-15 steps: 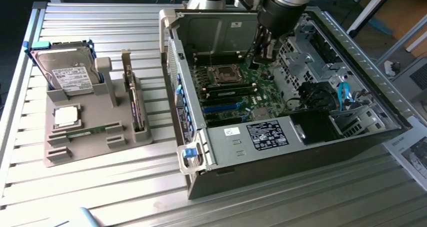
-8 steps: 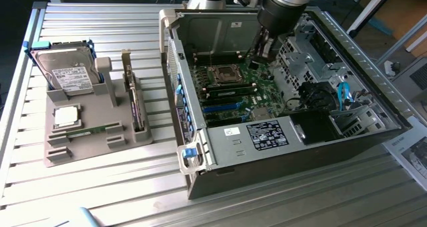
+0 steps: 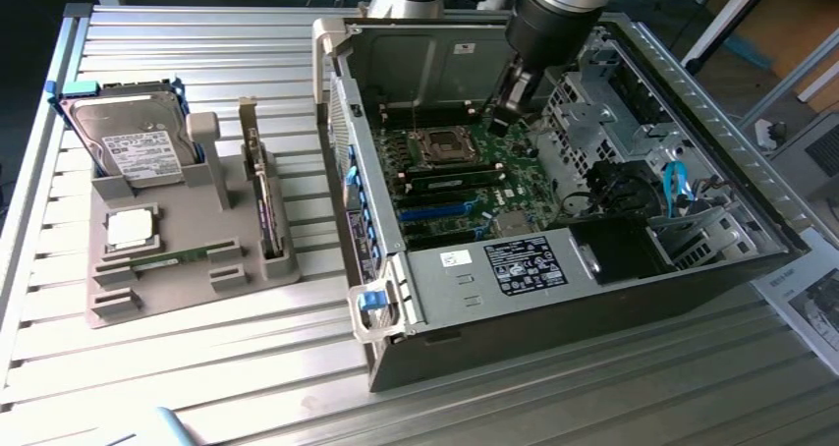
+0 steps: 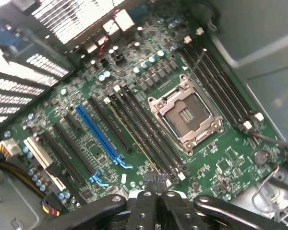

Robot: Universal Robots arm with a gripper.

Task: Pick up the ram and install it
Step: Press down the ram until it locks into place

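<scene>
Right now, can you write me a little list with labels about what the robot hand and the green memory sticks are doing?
gripper: shut, above the motherboard inside the open computer case
held: nothing seen between the fingertips
ram in case: one stick seated in a slot beside the empty processor socket, at
ram on tray: one green stick lying flat on the grey tray
also on tray: hard drive, silver processor chip, upright card

Slatted metal table, grey parts holder and open computer case resting on it
</scene>
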